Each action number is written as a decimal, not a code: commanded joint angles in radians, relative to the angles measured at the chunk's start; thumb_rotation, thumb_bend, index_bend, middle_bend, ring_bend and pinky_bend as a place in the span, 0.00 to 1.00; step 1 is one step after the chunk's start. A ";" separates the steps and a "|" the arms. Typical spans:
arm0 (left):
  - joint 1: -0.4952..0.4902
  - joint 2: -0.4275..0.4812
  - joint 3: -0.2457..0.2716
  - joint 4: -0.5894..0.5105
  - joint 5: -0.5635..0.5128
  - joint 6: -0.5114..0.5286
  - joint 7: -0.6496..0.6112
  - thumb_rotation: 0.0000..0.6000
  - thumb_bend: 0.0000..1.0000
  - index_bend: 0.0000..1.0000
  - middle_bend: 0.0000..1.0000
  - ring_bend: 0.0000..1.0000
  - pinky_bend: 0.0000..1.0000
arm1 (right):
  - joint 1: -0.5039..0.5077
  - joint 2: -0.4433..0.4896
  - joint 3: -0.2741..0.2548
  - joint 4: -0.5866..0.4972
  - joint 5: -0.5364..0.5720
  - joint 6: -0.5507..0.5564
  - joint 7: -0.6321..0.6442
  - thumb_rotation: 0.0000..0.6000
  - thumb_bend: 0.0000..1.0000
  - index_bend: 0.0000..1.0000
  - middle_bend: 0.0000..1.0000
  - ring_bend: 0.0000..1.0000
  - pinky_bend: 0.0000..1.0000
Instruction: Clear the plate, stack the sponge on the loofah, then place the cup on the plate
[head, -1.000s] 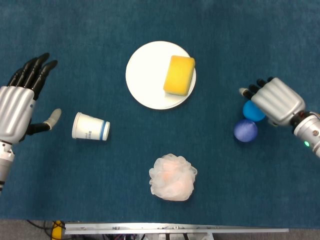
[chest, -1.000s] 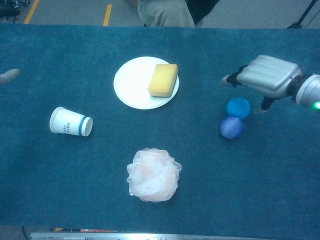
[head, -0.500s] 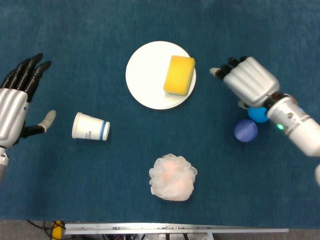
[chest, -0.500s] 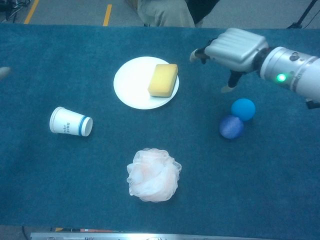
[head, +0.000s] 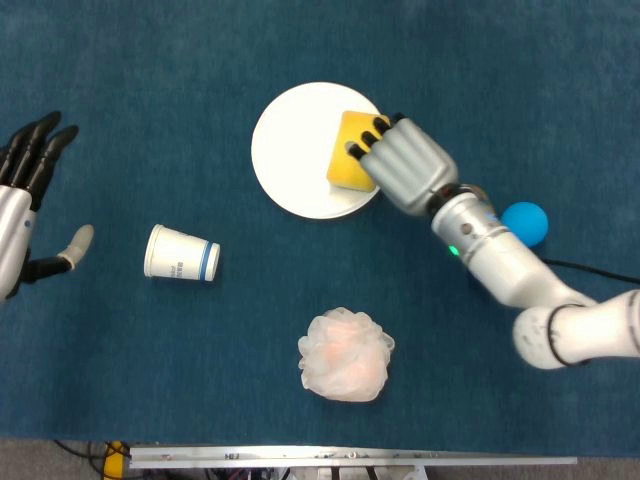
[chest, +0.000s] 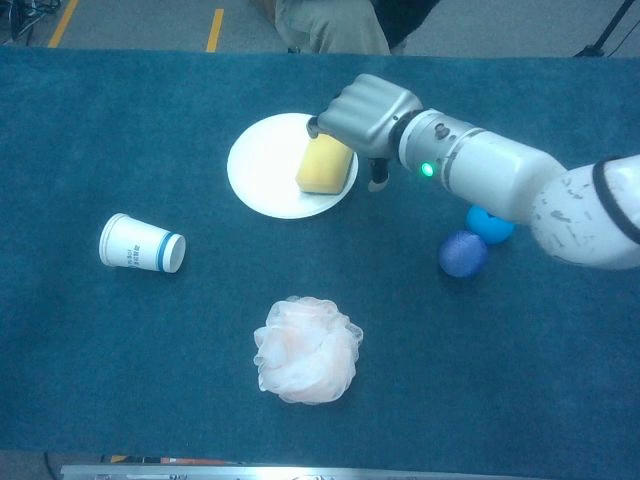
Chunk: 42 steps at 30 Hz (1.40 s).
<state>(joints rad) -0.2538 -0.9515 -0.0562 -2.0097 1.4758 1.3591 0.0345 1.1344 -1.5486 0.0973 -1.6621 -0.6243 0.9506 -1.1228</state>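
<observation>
A: What has changed, and what does it mean for the task?

B: The right hand has crossed from beside the blue balls to the sponge, which sits on the right part of the plate. Its fingers now drape over the sponge's right side and top. In the chest view the thumb hangs at the plate's near-right edge. The sponge is not lifted, and the fingers have not closed on it. This appears to be the opening step, clearing the plate. The left hand has drawn back toward the left edge and is spread, holding nothing.

A: How does the sponge lie?

B: It lies flat. Its long axis runs roughly from the far edge of the plate to the near edge, tilted slightly. The hand approaches across the short axis, which suits a grasp over the narrow width.

A: And the other task items?

B: The cup lies on its side on the tabletop, left of the plate, mouth pointing left. The loofah rests nearer the front edge, well apart from the plate.
</observation>
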 joint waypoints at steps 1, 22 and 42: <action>0.005 0.004 0.002 0.002 0.002 0.002 -0.007 1.00 0.32 0.04 0.00 0.00 0.13 | 0.033 -0.042 0.001 0.032 0.042 0.027 -0.037 1.00 0.00 0.20 0.31 0.21 0.34; 0.022 0.021 -0.005 0.012 -0.030 0.002 -0.032 1.00 0.32 0.04 0.00 0.00 0.13 | 0.089 -0.178 -0.002 0.286 0.083 -0.060 0.047 1.00 0.00 0.20 0.31 0.21 0.34; 0.023 0.033 -0.020 -0.001 -0.075 -0.012 -0.013 1.00 0.32 0.04 0.00 0.00 0.13 | 0.105 -0.314 0.025 0.537 0.041 -0.154 0.178 1.00 0.00 0.20 0.31 0.21 0.33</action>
<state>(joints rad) -0.2312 -0.9188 -0.0760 -2.0106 1.4011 1.3473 0.0219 1.2376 -1.8569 0.1201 -1.1319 -0.5777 0.7990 -0.9505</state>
